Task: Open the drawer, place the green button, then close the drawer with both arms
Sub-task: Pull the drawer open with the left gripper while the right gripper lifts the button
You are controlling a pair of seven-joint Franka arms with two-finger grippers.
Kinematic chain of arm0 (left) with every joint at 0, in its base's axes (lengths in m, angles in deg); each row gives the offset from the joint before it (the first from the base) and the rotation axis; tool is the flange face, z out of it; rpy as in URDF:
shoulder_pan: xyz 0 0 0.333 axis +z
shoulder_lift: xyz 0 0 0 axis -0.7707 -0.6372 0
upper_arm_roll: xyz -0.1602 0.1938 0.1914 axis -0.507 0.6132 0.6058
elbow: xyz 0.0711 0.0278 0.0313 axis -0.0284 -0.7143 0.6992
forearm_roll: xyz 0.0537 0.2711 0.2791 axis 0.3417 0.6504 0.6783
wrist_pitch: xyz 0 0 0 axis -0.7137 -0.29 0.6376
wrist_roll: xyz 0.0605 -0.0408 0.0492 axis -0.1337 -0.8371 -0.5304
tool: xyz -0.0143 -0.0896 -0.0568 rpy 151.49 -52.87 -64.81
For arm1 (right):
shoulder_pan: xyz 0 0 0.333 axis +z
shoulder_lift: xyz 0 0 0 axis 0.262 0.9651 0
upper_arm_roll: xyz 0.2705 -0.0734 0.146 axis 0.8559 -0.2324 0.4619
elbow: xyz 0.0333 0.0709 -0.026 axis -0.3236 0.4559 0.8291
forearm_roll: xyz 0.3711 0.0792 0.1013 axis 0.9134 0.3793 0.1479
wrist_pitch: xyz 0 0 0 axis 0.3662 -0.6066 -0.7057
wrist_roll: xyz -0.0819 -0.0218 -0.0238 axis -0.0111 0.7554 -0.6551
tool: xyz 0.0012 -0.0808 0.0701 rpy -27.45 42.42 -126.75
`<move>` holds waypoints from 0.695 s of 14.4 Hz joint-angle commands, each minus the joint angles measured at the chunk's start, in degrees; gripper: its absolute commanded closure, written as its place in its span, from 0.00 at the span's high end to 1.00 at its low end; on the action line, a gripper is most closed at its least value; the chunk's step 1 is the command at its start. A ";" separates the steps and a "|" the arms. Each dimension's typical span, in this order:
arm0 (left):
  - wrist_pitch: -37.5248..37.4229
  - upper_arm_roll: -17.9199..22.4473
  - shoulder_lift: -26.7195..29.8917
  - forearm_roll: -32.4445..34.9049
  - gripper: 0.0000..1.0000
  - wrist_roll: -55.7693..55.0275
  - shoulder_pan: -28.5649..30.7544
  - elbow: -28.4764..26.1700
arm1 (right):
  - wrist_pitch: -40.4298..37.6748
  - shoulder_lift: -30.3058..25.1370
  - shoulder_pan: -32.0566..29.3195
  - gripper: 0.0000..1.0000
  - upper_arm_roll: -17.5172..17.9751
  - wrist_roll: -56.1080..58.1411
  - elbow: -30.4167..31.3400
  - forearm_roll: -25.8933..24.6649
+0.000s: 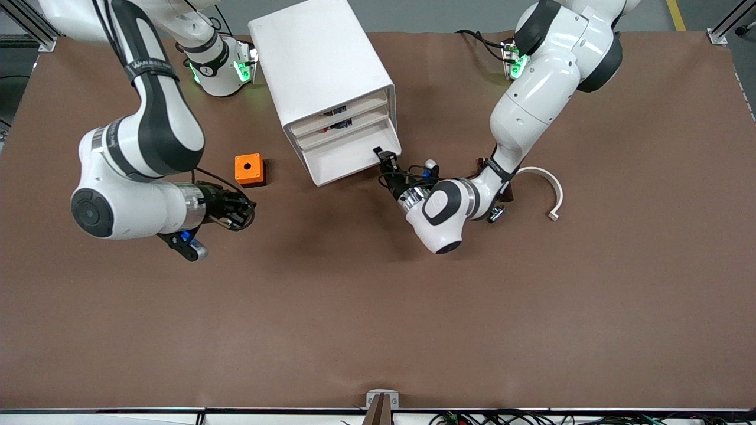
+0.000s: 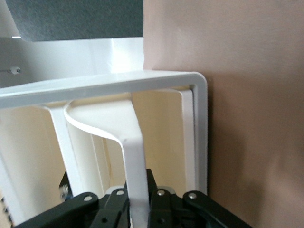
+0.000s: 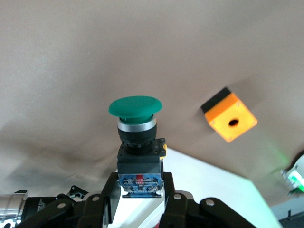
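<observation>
Meanwhile the left claw (image 1: 385, 158) is clamped on the drawer (image 1: 348, 158) handle (image 2: 135, 161); the right claw (image 3: 140, 190), over the worktop (image 1: 378, 307), pinches the button (image 3: 136, 128).

The button (image 3: 136, 137) has a green cap and black-and-blue body; the box (image 1: 249, 169) is orange, the cabinet (image 1: 322, 71) white, the counter (image 1: 378, 307) brown.

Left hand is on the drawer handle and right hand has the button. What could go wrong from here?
1. The left hand pinches only the drawer's thin handle tab; an off-line pull could slip off or drag the cabinet.
2. The right hand grips the button by its base only, so it might tilt or drop.
3. The left arm sits in front of the drawer, so the arms could collide.
</observation>
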 commanded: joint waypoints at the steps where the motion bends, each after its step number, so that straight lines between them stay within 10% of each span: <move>1: 1.46 0.19 -0.02 -1.85 0.11 0.54 1.75 1.33 | 0.84 -3.28 4.41 0.00 -0.34 -8.83 3.14 0.94; 8: 2.35 0.28 0.07 -1.77 0.21 0.63 3.34 1.68 | 14.52 -5.92 16.80 0.00 -0.34 -27.55 11.65 1.12; 9: 2.52 0.28 0.07 -1.77 0.49 0.97 3.34 1.68 | 17.86 -5.92 19.43 0.00 -0.42 -30.63 13.50 1.03; 10: 2.61 0.28 0.16 -1.77 0.99 2.20 3.34 1.68 | 20.76 -5.92 21.55 0.00 -0.43 -32.84 15.08 0.94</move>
